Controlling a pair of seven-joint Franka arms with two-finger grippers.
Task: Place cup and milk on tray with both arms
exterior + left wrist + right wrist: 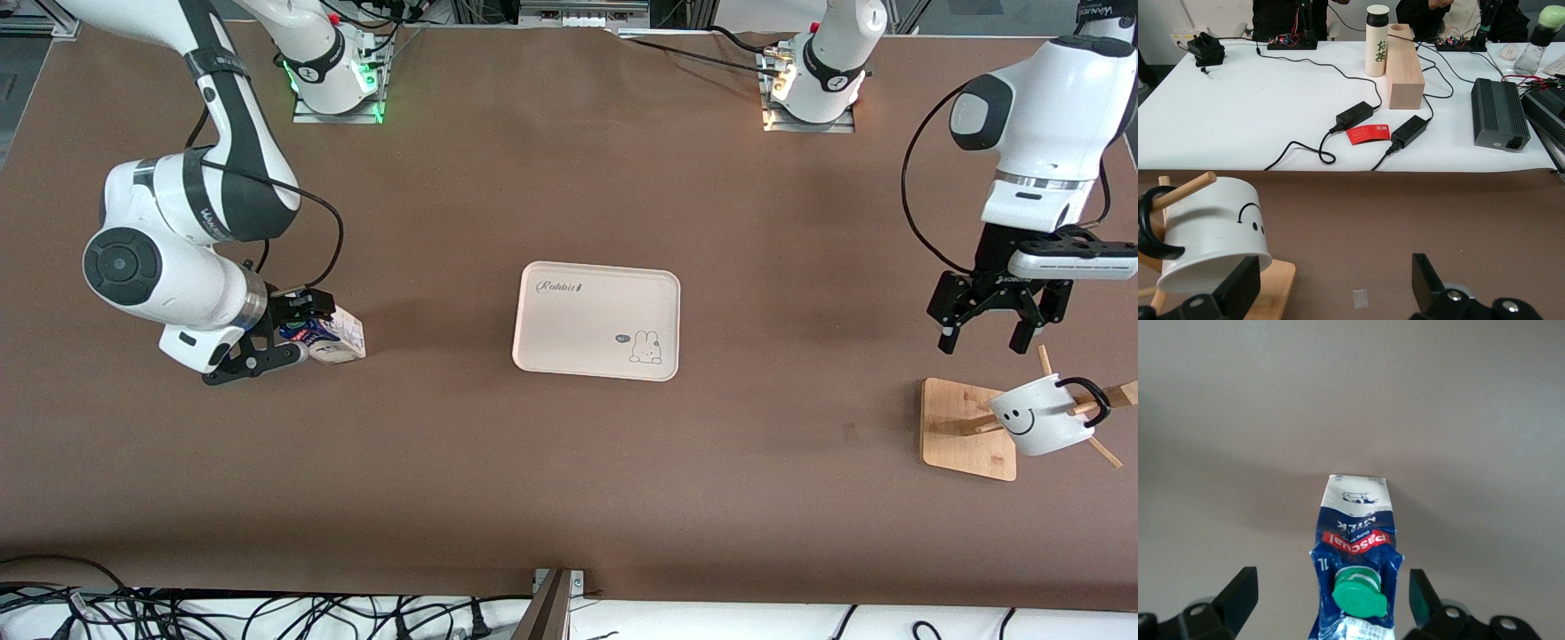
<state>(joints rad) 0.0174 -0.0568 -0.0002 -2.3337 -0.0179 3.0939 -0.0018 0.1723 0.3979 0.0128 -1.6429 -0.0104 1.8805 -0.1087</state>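
milk carton [1355,550] standing on desk [569,480] between spread fingers of right claw [283,336], unpinched. smiley mug [1040,413] hung on wooden rack [965,427], just below spread left claw [985,340]. rabbit tray [596,320] midway between claws.

Worktop [569,498]: brown matte surface, evenly lit, soft shadows.
Edge at 6 o'clock, front view: white strip with tangled black cables [178,613].
Second table [1271,120]: white, seen in the left wrist view, carrying power bricks [1355,115], a wooden block [1405,67], a white bottle [1377,40] and a red card [1367,133].
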